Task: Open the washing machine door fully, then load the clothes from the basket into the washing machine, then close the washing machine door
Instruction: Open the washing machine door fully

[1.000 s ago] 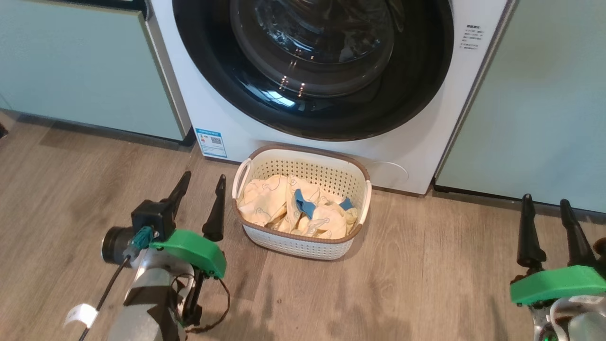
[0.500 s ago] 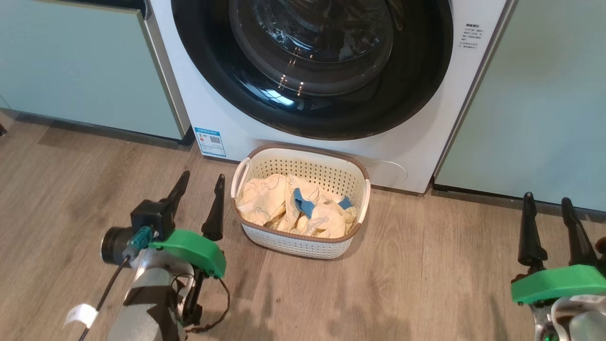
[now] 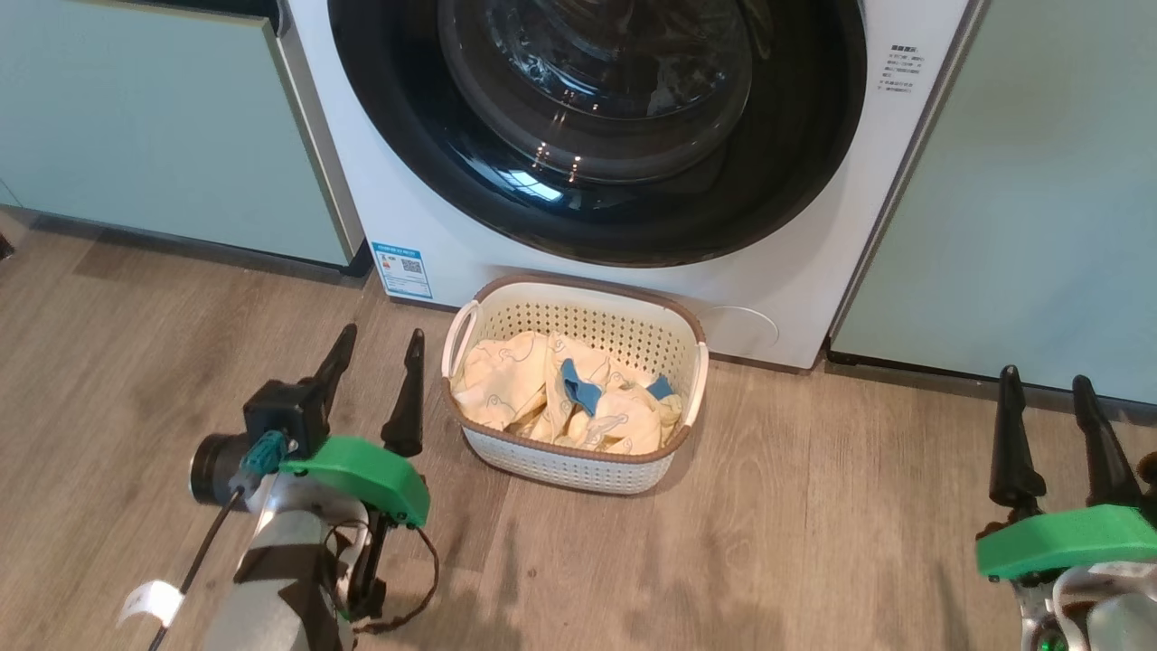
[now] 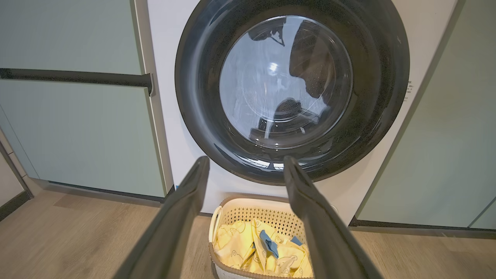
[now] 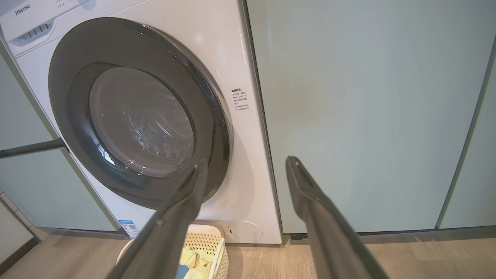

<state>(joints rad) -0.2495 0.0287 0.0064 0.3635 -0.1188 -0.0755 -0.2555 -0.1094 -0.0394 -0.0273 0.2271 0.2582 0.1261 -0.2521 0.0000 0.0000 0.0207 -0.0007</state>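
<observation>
The round, black-rimmed washing machine door (image 3: 795, 181) looks shut on the white washing machine (image 3: 813, 298), above and ahead of both grippers. The basket (image 3: 578, 475) holding the yellow clothes (image 3: 506, 380) stands on the floor (image 3: 813, 542) just below it. The left gripper (image 3: 381, 334), fingers spread and empty, hangs just left of the basket. The right gripper (image 3: 1045, 375), also spread and empty, is off to the right, probably better placed for the door's right edge.

Washer (image 3: 886, 154) white; door (image 3: 795, 163) rim glossy black, glass clear. Basket (image 3: 569, 470) cream, perforated, brown rim. Clothes (image 3: 506, 389) pale yellow, faint outline print, blue bits. Cabinets (image 3: 136, 136) pale teal. Floor (image 3: 813, 524) grey-brown woodgrain. Sticker (image 3: 403, 269) blue, door's 7 o'clock.
</observation>
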